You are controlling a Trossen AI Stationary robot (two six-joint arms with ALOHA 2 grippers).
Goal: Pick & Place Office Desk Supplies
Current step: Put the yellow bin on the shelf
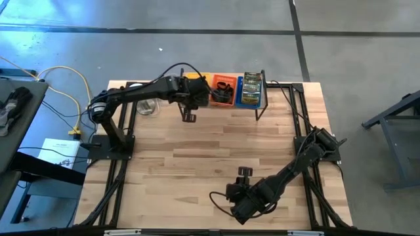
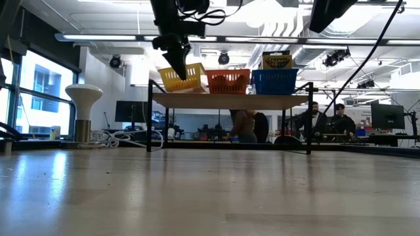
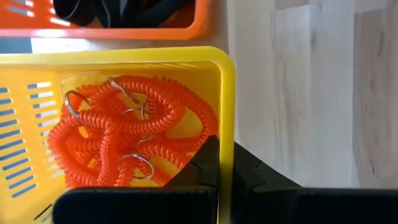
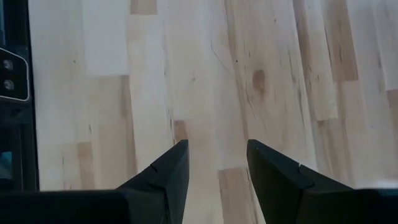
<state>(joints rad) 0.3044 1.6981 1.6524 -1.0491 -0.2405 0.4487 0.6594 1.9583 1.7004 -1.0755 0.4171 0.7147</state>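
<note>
The left hand sits clenched at the near rim of the yellow tray, its fingers pressed together with the rim between them, right beside the tangle of red-orange coiled loops lying inside that tray. In the high view the three trays stand in a row on a small raised shelf at the far edge of the worktop: yellow, then the orange tray with black clips, then the blue tray with green-and-silver packets. The right hand hangs over bare wood near the front edge, fingers parted and holding nothing. Judging by this, the step in hand looks like the left arm working at the yellow tray. A next move would call for spreading the fingers and dipping past the rim to catch a coil.
</note>
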